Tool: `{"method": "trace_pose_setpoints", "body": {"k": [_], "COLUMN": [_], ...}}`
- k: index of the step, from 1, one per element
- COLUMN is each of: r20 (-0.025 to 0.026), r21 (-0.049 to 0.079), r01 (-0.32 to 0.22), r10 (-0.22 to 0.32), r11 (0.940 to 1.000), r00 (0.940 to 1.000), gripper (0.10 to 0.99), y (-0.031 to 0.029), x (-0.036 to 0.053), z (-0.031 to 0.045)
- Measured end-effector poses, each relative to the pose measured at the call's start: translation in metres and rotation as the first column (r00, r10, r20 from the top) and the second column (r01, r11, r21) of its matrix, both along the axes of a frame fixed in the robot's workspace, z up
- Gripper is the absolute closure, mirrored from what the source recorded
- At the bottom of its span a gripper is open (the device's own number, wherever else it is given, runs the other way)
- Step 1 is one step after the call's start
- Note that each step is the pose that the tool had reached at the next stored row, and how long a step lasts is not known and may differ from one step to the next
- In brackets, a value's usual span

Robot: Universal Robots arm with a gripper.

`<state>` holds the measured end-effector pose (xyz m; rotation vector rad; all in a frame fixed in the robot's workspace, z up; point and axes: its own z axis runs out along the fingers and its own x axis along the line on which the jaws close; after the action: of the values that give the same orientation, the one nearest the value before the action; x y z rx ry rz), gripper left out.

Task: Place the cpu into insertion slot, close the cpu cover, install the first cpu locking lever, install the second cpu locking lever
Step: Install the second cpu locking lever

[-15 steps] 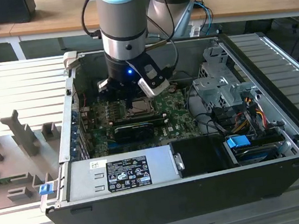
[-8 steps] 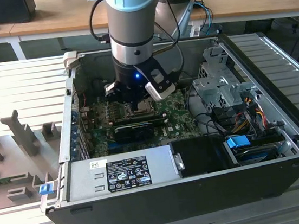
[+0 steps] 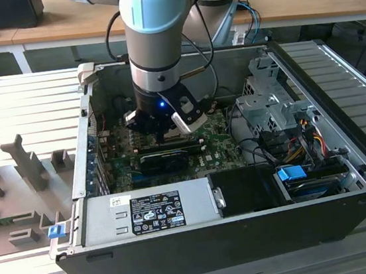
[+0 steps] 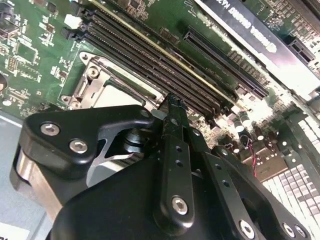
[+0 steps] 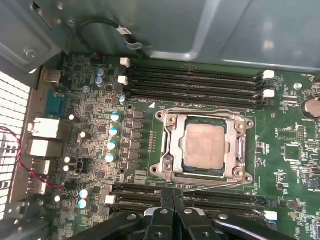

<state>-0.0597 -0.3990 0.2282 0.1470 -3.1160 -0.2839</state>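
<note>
Cpu (image 5: 204, 146) sits under its cover (image 5: 167, 165) — the gripper (image 5: 173, 199), fingers pressed together and empty, could slip off a thin locking lever (image 5: 210, 186).

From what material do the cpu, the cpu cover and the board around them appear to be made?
The cpu: likely metal on top, a dull pale silver-grey with a matte, faintly mottled sheen.
The cpu cover: seemingly thin stamped steel, brighter silver, with light glinting on its bent edges.
The board: probably fibreglass laminate under glossy green lacquer, with fine traces and small soldered parts on it.
</note>
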Motion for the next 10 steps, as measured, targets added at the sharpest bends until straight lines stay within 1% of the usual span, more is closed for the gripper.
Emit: {"method": "trace_pose_setpoints", "body": {"k": [2, 3, 5, 6, 7, 8, 9, 10], "r20": [0.0, 0.0, -0.0002, 0.0001, -0.0001, 0.0001, 0.0001, -0.0002], "r21": [0.003, 0.005, 0.012, 0.026, 0.047, 0.063, 0.067, 0.074], "r01": [0.0, 0.0, 0.0, 0.0, 0.0, 0.0, 0.0, 0.0], "r10": [0.0, 0.0, 0.0, 0.0, 0.0, 0.0, 0.0, 0.0], "r11": [1.0, 1.0, 0.9999, 0.9997, 0.9989, 0.998, 0.9978, 0.9972], "r00": [1.0, 1.0, 1.0, 1.0, 1.0, 1.0, 1.0, 1.0], "gripper": [0.98, 0.98, 0.98, 0.98, 0.98, 0.98, 0.98, 0.98], "y": [0.0, 0.0, -0.0001, -0.0002, -0.0003, -0.0003, -0.0004, -0.0007], "x": [-0.0001, -0.0007, -0.0068, -0.0076, -0.0082, -0.0096, -0.01, -0.0117], "z": [-0.0028, -0.0057, -0.009, -0.0095, -0.0097, -0.0117, -0.0134, -0.0146]}}
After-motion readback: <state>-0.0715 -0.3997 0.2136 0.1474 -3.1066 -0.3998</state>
